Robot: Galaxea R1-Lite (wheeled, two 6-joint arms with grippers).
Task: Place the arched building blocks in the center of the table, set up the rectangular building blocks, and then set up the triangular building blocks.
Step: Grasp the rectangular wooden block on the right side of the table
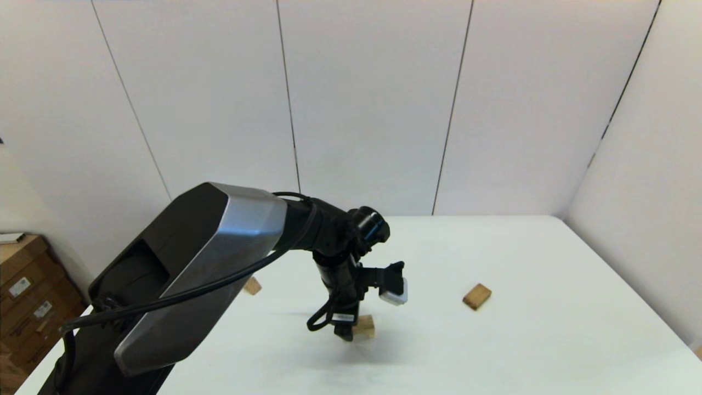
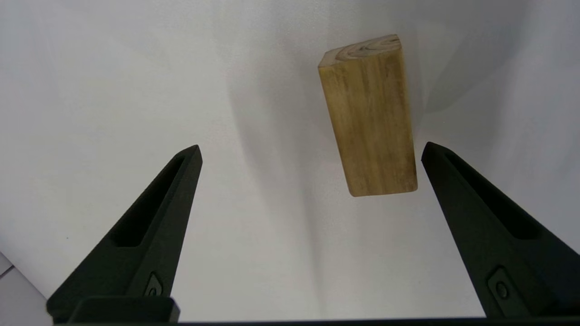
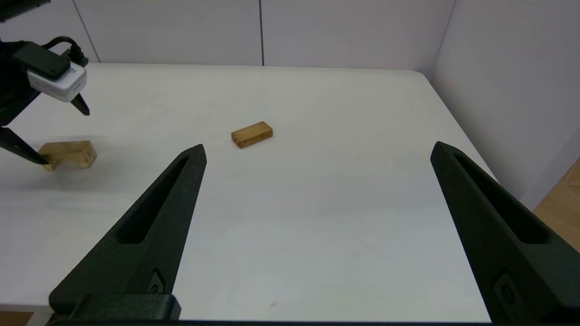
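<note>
head view: left gripper (image 1: 346,332) released, fingers spread over arched block (image 1: 364,326) on white table (image 1: 521,351), nothing grasped

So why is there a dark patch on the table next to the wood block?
It is shadow. In the left wrist view a soft grey band falls beside the arched block, cast on the table by the left gripper above. In the head view the same smudge lies under that arm.
</note>
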